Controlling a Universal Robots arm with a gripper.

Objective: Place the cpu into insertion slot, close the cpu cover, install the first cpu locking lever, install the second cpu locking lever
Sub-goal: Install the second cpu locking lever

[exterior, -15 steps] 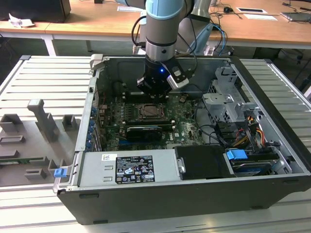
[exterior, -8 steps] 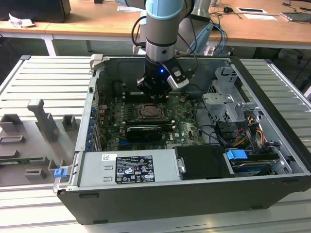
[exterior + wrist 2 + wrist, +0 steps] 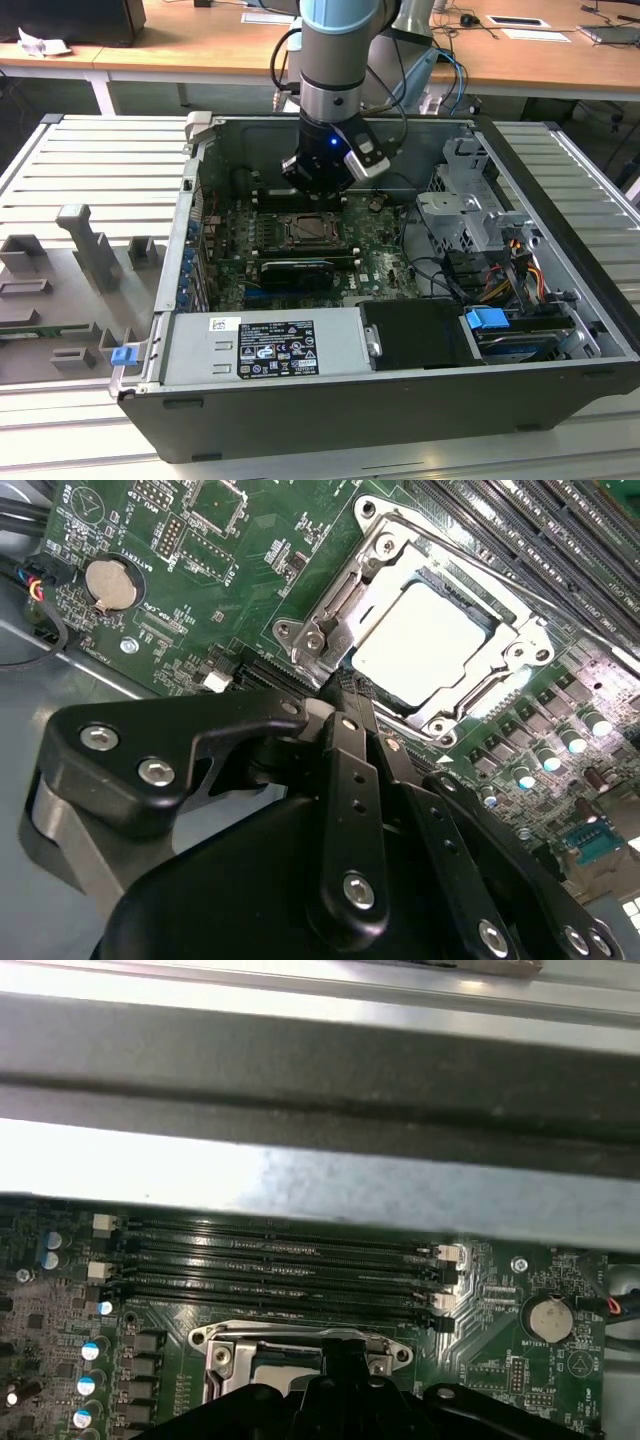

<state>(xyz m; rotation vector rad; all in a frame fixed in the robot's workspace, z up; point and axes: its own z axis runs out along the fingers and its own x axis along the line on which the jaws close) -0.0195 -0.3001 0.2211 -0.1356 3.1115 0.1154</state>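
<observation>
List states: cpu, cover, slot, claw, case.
cpu: seated in the insertion slot, pale top showing.
cpu cover: down around the chip.
claw: fingers together, holding nothing, tips at the cover's edge.
computer case: side open, motherboard exposed.

The cpu [image 3: 428, 648] lies in the insertion slot [image 3: 372, 542], seemingly under the cpu cover [image 3: 505, 615].

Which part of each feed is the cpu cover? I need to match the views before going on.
Exterior view: the cpu cover lies mid-motherboard, inside the open computer case.
Second wrist view: the cpu cover is the silver frame lying around the cpu.
First wrist view: the cpu cover sits beside the memory slots.
Shared landmark: the coin cell battery, in both wrist views.
</observation>
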